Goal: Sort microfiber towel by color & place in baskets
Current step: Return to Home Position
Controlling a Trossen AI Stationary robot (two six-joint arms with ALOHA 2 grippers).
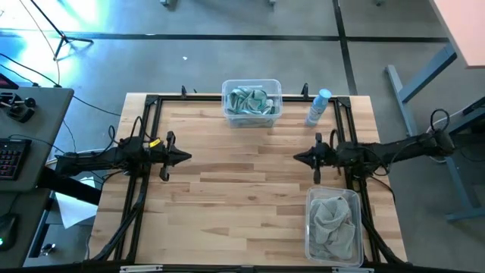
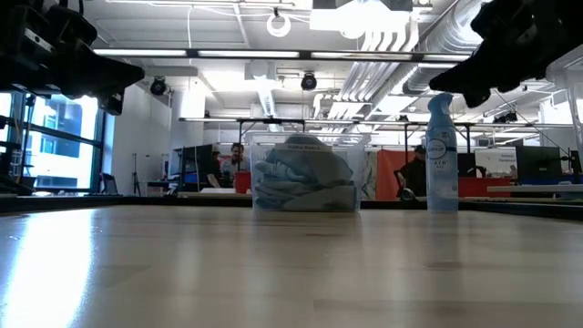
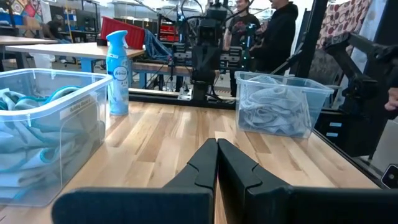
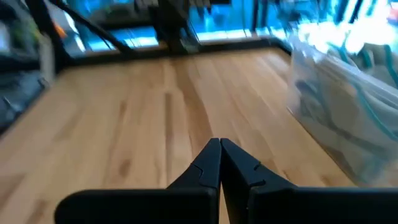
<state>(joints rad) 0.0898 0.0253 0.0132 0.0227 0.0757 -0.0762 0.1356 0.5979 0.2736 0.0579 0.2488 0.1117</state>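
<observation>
Pale teal-blue microfiber towels (image 1: 250, 101) lie heaped in a clear basket (image 1: 252, 88) at the table's far edge; the low view shows them too (image 2: 303, 182). Light grey towels (image 1: 334, 220) fill a second clear basket (image 1: 332, 258) at the near right, also seen from the left wrist (image 3: 273, 112). My left gripper (image 1: 188, 157) hovers shut above the table's left side, pointing level toward the middle. My right gripper (image 1: 297, 158) hovers shut above the right side, facing it. Neither holds anything.
A white-blue spray bottle (image 1: 318, 108) stands upright at the far right, beside the teal towels' basket. A black metal frame (image 1: 151, 102) runs along the table's edges. Bare wood (image 1: 242, 197) lies between the grippers. People stand in the room beyond the table.
</observation>
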